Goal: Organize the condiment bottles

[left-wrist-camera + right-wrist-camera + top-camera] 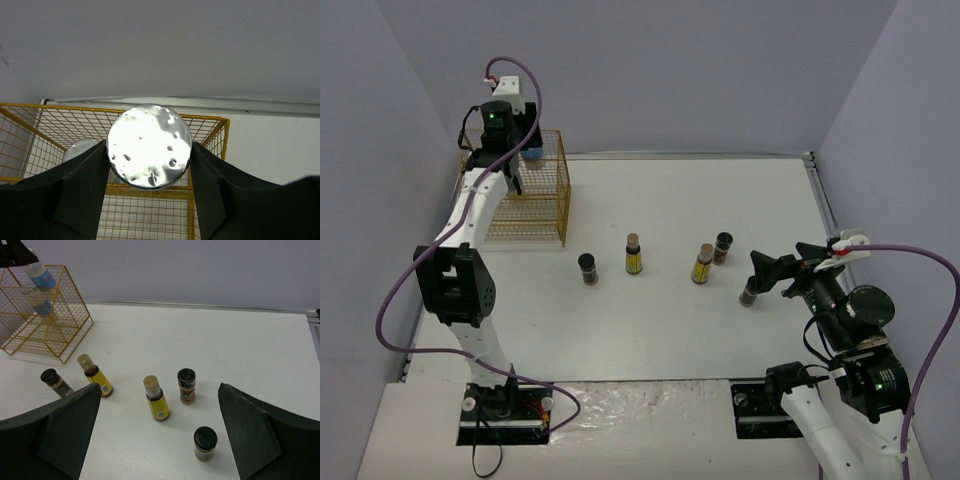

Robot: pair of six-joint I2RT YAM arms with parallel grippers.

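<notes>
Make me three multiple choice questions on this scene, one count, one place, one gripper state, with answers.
1. How many bottles stand on the open table? A. three B. five C. seven
2. Where is the blue-labelled jar that the left gripper holds? A. at the gold rack's top B. table centre C. table's near edge
3. The right gripper is: A. shut on a jar B. shut on a bottle C. open, empty
Answers: B, two yellow-labelled bottles plus three black-lidded jars; A, it hangs at the rack's top; C, fingers spread wide, gripping nothing.
</notes>
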